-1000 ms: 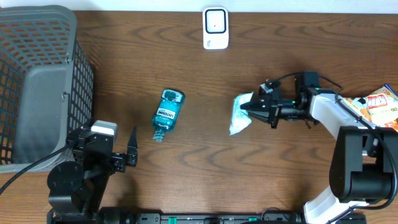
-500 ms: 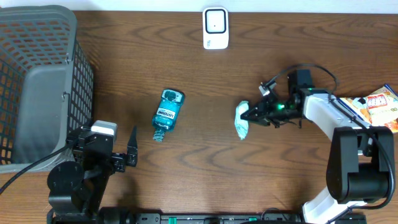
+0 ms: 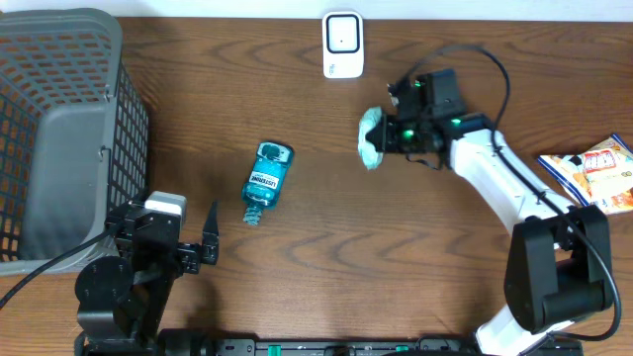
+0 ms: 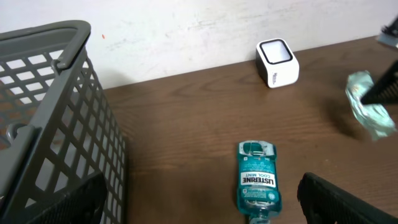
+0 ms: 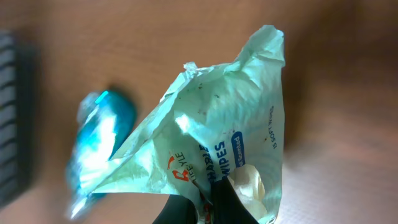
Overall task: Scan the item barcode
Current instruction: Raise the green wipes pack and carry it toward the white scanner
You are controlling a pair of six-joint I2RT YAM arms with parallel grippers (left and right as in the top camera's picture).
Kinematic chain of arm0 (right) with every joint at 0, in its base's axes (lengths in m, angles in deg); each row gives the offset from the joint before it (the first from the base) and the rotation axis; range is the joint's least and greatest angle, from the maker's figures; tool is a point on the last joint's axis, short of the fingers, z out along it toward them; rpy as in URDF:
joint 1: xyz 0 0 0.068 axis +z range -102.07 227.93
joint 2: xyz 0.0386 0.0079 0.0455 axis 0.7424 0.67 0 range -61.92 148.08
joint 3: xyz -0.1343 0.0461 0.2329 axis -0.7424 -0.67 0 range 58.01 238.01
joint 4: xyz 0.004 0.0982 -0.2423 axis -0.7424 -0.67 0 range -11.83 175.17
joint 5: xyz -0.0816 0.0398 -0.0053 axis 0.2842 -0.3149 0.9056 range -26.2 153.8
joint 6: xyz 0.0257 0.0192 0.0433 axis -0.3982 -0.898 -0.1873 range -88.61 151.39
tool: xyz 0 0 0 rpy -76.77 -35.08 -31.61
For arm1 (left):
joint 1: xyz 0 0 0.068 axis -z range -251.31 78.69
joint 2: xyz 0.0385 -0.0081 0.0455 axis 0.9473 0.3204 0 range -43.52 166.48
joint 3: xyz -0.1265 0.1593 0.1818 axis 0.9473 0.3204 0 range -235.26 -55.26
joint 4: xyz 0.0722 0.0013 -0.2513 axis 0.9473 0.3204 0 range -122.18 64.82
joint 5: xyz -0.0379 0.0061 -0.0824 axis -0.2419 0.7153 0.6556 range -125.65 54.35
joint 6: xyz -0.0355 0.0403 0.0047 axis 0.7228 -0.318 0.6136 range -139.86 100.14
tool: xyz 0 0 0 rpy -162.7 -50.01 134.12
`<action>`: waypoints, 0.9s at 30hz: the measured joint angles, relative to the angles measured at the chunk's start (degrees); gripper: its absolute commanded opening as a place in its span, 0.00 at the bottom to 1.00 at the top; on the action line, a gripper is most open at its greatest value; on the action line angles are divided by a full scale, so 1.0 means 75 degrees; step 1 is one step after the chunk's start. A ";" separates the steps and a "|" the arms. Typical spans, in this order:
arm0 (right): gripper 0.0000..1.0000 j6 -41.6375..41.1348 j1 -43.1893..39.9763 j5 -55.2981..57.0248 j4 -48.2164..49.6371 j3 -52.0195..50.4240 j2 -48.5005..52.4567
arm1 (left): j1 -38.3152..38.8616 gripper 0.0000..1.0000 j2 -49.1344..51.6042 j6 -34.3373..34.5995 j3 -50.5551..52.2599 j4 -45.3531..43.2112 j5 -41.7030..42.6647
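Right arm (image 3: 495, 178): swung from mid-tabletop toward the far edge, outstretched.
Right gripper (image 3: 389, 138): clamped on wipes pack (image 3: 370, 138), near scanner (image 3: 343, 44); fingertips mostly hidden.
Left gripper (image 3: 206, 242): jaws apart, near edge.
Barcode: cannot be made out.

On my tabletop (image 3: 445, 267) I count one grey basket (image 3: 124, 119), one white scanner (image 3: 343, 44), one mouthwash bottle (image 3: 267, 180) and one pack of wipes (image 3: 372, 138). The colourful packets (image 3: 593, 168) at the edge I cannot number. I have two ends: left end effector (image 4: 202, 200), right end effector (image 3: 391, 138).
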 measured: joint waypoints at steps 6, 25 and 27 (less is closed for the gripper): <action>0.01 -0.0105 0.0711 0.2527 0.1139 0.0140 -0.0003 | 0.0000 0.98 0.0000 0.0000 0.0000 0.0003 0.0000; 0.01 -0.0306 0.0895 0.4185 0.3494 0.2664 0.2060 | 0.0000 0.98 0.0000 0.0000 0.0000 -0.0003 0.0000; 0.01 -0.0315 0.0895 0.4179 0.3270 0.3363 0.2588 | 0.0000 0.98 0.0000 0.0000 0.0000 0.0003 0.0000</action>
